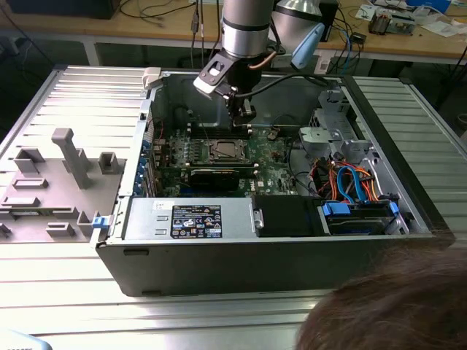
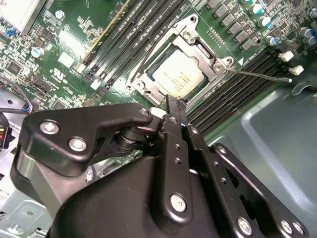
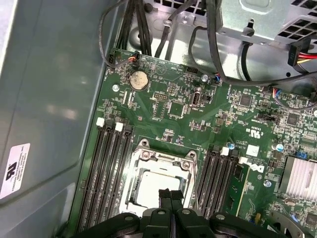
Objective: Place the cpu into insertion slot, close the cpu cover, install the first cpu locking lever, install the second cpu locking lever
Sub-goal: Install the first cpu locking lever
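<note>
The cpu (image 2: 177,74) already lies flat in its socket on the motherboard (image 3: 198,119), and the cpu cover (image 2: 197,45) seems to be folded down around it, its square opening framing the dull metal top. By that reading the work is at the locking levers. A thin metal lever (image 2: 260,75) runs outward from the socket's corner, off to one side of the gripper, and looks unlatched, though I cannot tell whether it is raised or resting on the board.

The gripper (image 2: 171,101) hangs inside the open computer case (image 1: 219,255), which stands on the desk (image 1: 73,292). In both wrist views its fingers are clenched together with nothing between them. The tips hover just above the near edge of the socket, the cpu directly ahead of and below them.

Latching a lever calls for a fine, steady push with the closed tips. The rod is slim and springy, so it could slip off sideways.
</note>
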`<state>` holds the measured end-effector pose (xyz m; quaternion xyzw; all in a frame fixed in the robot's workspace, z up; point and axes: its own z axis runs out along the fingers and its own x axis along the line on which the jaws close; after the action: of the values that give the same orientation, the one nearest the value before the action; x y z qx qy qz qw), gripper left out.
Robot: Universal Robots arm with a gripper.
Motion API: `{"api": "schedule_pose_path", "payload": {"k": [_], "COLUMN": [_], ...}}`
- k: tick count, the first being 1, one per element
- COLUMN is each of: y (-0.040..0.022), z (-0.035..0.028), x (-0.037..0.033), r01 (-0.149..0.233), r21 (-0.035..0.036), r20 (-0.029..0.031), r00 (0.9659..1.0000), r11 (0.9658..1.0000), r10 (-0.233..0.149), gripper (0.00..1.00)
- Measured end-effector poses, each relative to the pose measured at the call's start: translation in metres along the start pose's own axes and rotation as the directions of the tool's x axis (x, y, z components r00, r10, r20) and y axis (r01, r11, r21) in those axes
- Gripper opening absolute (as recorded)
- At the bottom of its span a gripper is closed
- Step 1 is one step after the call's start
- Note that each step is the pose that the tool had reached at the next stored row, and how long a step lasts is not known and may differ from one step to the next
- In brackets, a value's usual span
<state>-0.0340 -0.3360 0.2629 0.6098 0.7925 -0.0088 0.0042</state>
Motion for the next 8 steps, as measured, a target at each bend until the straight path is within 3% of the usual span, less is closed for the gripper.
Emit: {"api": "schedule_pose_path", "payload": {"k": [8], "y": [0.0], "z": [0.0], "x": [0.0], "r01": [0.059], "r21": [-0.001], "r20": [0.0006], "r00": [0.9983], "r11": [0.9983], "r10": [-0.059], "gripper": [0.11]}}
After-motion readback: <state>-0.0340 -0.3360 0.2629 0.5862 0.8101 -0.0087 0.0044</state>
